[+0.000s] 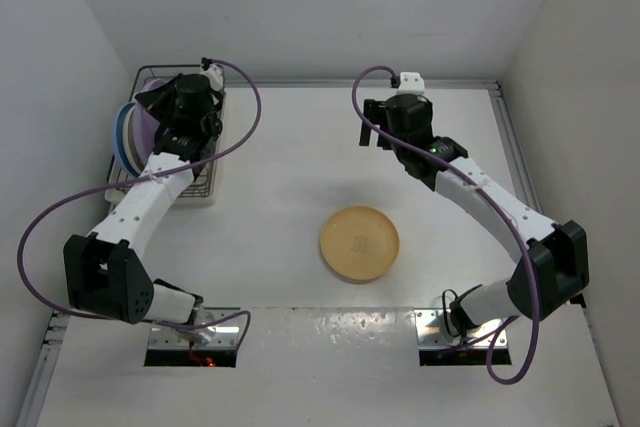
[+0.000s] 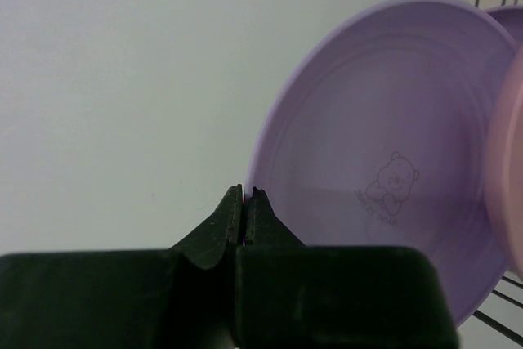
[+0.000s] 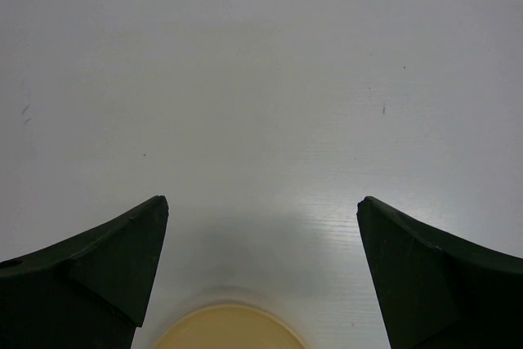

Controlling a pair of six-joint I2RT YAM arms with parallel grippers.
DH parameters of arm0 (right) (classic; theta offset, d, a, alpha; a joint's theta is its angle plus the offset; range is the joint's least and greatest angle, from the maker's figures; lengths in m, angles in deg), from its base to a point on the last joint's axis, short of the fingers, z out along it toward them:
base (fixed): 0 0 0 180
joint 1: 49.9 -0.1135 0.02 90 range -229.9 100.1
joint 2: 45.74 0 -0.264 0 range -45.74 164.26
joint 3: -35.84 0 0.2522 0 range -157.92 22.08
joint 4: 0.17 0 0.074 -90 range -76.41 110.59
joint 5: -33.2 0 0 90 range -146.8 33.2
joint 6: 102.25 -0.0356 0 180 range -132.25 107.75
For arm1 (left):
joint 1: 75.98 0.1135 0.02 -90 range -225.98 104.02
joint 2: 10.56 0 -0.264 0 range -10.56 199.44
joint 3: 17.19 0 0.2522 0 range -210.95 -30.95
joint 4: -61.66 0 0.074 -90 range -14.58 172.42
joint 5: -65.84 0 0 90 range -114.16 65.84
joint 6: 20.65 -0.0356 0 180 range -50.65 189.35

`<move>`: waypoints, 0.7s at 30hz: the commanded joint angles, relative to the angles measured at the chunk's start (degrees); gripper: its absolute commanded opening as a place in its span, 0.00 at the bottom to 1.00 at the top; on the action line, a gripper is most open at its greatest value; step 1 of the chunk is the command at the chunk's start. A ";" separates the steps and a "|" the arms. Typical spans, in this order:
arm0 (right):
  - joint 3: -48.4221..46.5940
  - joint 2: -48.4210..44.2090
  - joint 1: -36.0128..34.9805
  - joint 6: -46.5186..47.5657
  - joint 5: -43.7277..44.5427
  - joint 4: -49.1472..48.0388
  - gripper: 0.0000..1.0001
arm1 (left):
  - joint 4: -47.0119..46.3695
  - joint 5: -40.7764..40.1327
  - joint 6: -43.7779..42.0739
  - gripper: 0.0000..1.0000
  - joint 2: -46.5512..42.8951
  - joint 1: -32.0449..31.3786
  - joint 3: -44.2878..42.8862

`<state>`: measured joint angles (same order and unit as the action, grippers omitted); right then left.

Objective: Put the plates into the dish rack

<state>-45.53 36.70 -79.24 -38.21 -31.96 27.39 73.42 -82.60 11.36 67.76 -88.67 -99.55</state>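
Nearly finished loading. Nearest, orange plate (image 1: 359,243) flat mid-table, not yet racked. Beyond, right gripper (image 3: 261,206) hovering, jaws wide apart, empty. Farthest, left gripper (image 2: 246,194) pinching rim of lavender plate (image 2: 384,161) upright in dish rack (image 1: 198,185). Next: settle lavender plate into rack, let go.

L end effector (image 2: 246,194) closed tight, R end effector (image 3: 263,202) spread wide

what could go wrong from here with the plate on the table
The left gripper is shut on the rim of the purple plate in the rack; letting go carelessly could knock it askew.
The tan plate lies flat on the table; the open right gripper might push it around rather than catch its rim.
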 commanded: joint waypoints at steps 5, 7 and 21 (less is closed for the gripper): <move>-0.32 -2.02 0.34 -0.59 1.35 -1.50 0.99 | -4.25 -5.02 -0.28 0.00 -0.10 3.46 -1.19; -0.50 -1.93 0.25 -0.67 1.00 -1.50 0.99 | -2.84 -5.02 1.47 0.00 -0.10 2.59 -0.58; 1.08 -4.03 0.16 -0.33 3.02 -0.36 0.99 | -6.51 -3.88 4.65 0.00 6.04 -0.23 3.64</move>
<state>-44.77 35.41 -79.24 -38.21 -31.00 27.64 70.95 -85.68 15.27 73.29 -88.51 -96.51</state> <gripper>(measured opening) 0.986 0.022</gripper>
